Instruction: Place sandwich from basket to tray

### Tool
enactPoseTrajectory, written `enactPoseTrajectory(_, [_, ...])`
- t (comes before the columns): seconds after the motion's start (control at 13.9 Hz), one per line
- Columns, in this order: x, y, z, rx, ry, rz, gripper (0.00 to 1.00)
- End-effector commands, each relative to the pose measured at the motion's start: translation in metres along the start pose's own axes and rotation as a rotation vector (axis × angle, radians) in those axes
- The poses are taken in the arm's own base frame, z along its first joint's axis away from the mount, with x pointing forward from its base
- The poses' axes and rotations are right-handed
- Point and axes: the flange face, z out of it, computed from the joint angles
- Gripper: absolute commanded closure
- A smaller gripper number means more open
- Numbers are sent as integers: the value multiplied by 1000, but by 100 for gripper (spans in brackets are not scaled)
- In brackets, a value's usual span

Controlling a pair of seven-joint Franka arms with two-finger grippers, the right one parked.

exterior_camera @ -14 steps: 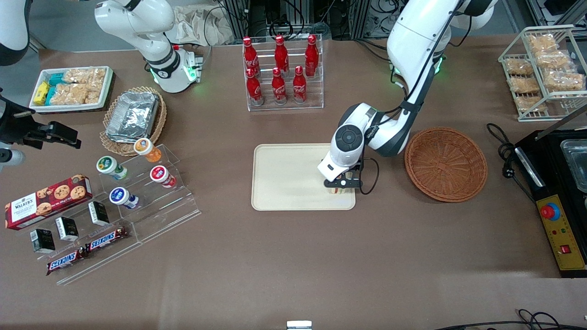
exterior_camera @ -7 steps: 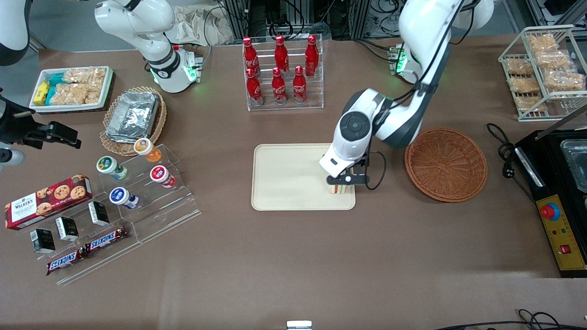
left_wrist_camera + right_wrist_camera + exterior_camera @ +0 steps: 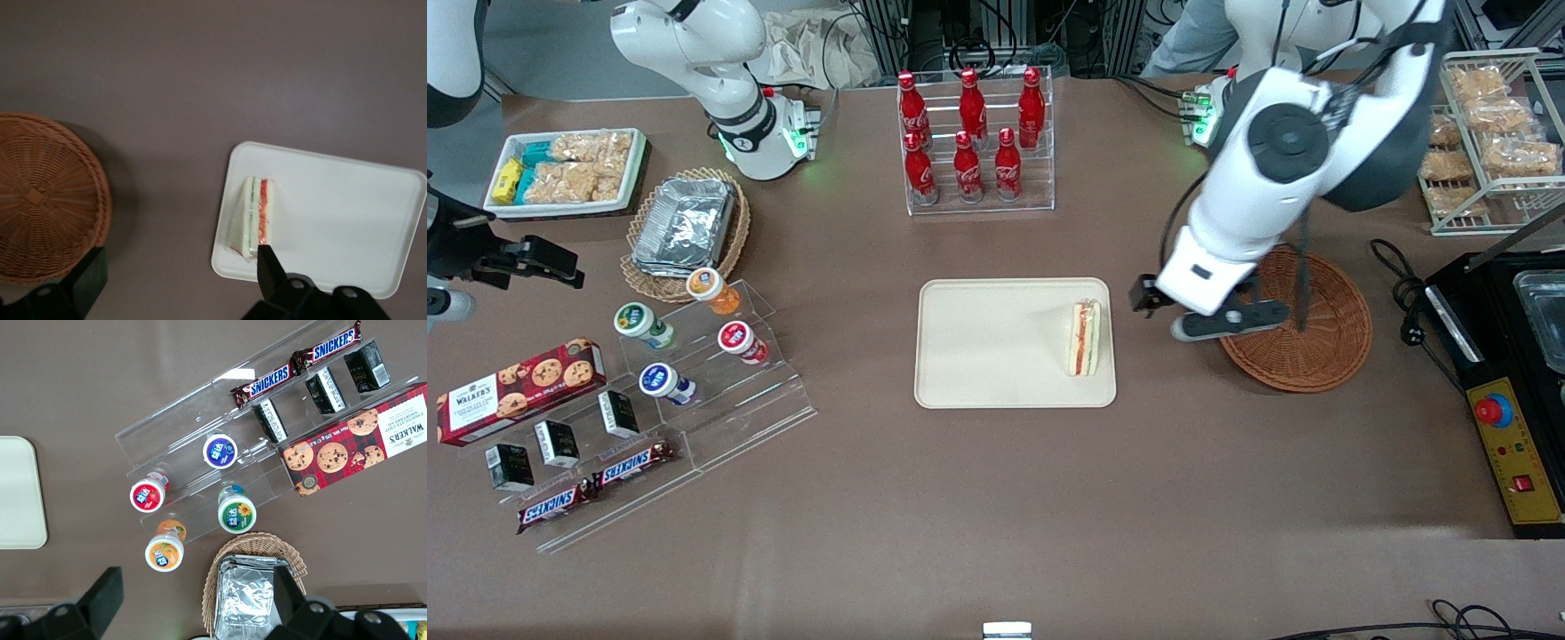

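Observation:
The sandwich (image 3: 1085, 338) (image 3: 253, 217) lies on the cream tray (image 3: 987, 347) (image 3: 347, 220), by the tray's edge that faces the basket, with its red and green filling showing. The reddish-brown wicker basket (image 3: 1325, 338) (image 3: 40, 200) stands beside the tray, toward the working arm's end, with nothing in it. My gripper (image 3: 1199, 309) (image 3: 179, 273) hangs open and high above the table, over the strip between tray and basket, holding nothing. The arm covers part of the basket in the front view.
A clear rack of red bottles (image 3: 974, 142) stands farther from the front camera than the tray. A black control box (image 3: 1512, 444) and a cable (image 3: 1405, 293) lie beside the basket. A clear stand of cups and bars (image 3: 685, 373) sits toward the parked arm's end.
The gripper let go of the sandwich on the tray, rose and swung toward the basket. The sandwich stays on the tray, now uncovered.

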Motion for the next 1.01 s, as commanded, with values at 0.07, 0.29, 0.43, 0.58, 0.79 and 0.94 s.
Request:
enactPoseTrajectory(0.07, [32, -83, -28, -4, -27, 2, 0])
enactPoseTrajectory(0.29, [50, -153, -60, -1, -46, -19, 0])
enactPoseTrajectory(0.43, [42, -180, -84, -3, -36, -53, 0])
enactPoseTrajectory(0.58, [27, -192, -101, -1, -39, -55, 0])
enactPoseTrajectory(0.79, [11, -191, -111, -9, -80, -15, 0])
enactPoseTrajectory(0.94, [11, -189, -112, -10, -80, 10, 0])
